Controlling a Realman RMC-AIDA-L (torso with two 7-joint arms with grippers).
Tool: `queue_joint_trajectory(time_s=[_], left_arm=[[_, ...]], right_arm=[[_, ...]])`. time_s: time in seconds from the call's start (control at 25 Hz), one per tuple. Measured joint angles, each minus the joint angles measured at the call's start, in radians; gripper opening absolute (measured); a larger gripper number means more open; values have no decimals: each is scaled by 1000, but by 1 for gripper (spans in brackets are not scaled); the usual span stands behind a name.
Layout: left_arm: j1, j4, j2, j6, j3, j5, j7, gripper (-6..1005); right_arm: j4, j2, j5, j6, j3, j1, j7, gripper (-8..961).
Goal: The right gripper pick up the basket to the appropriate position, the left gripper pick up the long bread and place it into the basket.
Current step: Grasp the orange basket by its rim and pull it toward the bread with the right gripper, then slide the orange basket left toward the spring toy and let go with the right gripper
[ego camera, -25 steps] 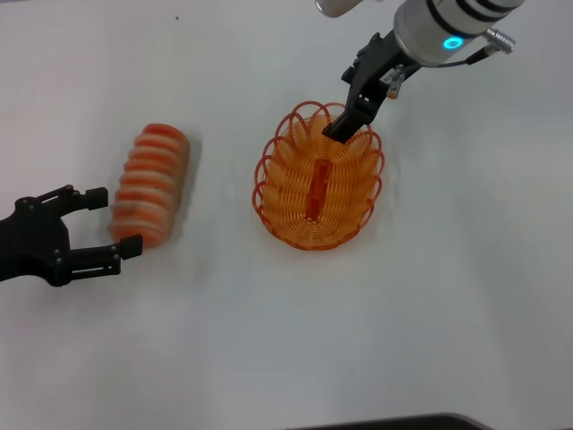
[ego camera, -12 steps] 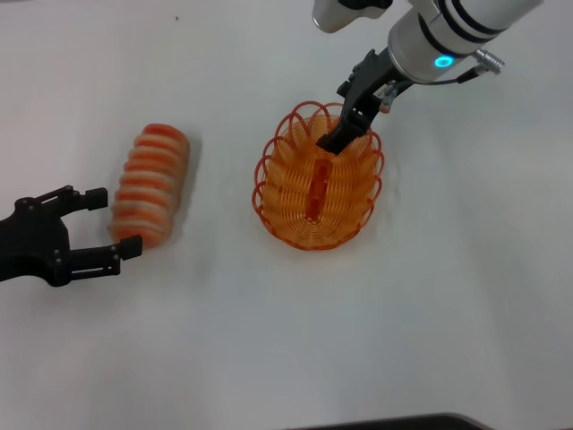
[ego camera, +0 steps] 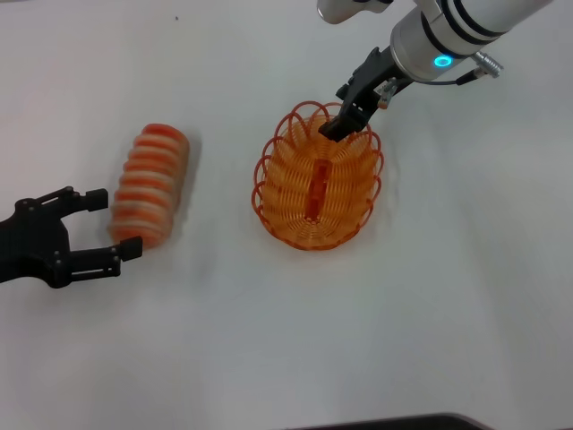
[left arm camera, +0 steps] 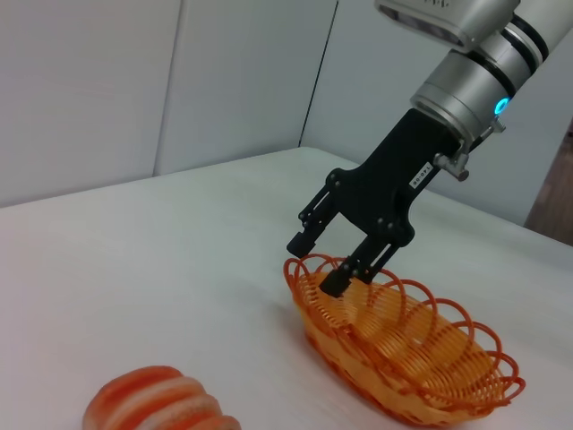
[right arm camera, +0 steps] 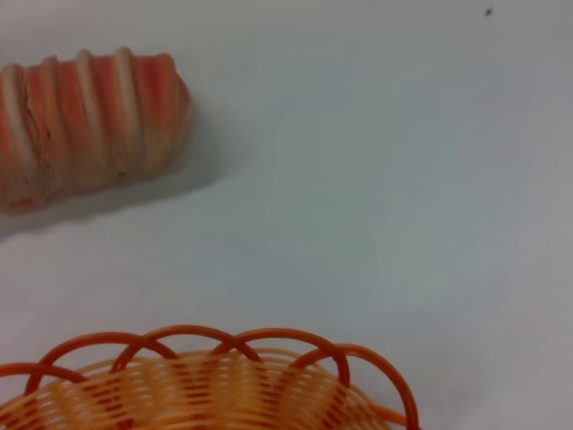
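The orange wire basket (ego camera: 269, 193) stands on the white table, right of centre. My right gripper (ego camera: 335, 124) is open at the basket's far rim, one finger inside and one outside, as the left wrist view (left arm camera: 320, 264) shows. The long bread (ego camera: 150, 184), cream with orange-red stripes, lies to the left of the basket. My left gripper (ego camera: 114, 223) is open at the bread's near end, its fingers at the left side of that tip. The right wrist view shows the basket rim (right arm camera: 224, 394) and the bread (right arm camera: 85, 116) beyond it. The left wrist view shows the basket (left arm camera: 403, 358) and one end of the bread (left arm camera: 161, 403).
The white table (ego camera: 286, 340) carries nothing else. A dark edge (ego camera: 385, 423) runs along the near side. Pale wall panels (left arm camera: 134, 90) stand behind the table in the left wrist view.
My right gripper moved down slightly at the basket's far rim. The basket, the bread and my left gripper have not moved.
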Motion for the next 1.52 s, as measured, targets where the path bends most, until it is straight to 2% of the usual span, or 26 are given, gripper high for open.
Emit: queue_joint_trajectory(time_s=[0.24, 0.68, 0.88, 1.12, 1.32, 1.52], left_arm=[[-2, 2, 0, 4, 0, 0, 0, 925], [-7, 3, 0, 8, 0, 0, 0, 924], [-9, 4, 0, 8, 0, 0, 0, 924], [-9, 5, 0, 8, 0, 0, 0, 923], [-9, 5, 0, 8, 0, -2, 0, 923], [-9, 5, 0, 3, 0, -2, 4, 922]], right_arm=[[21, 0, -1, 3, -1, 4, -2, 731], [26, 0, 1, 5, 2, 2, -2, 244], [26, -1, 1, 4, 27, 1, -2, 153], [26, -5, 13, -47, 122, 0, -1, 130], [26, -11, 13, -144, 287, 0, 26, 118], [39, -26, 15, -250, 477, -1, 78, 103]])
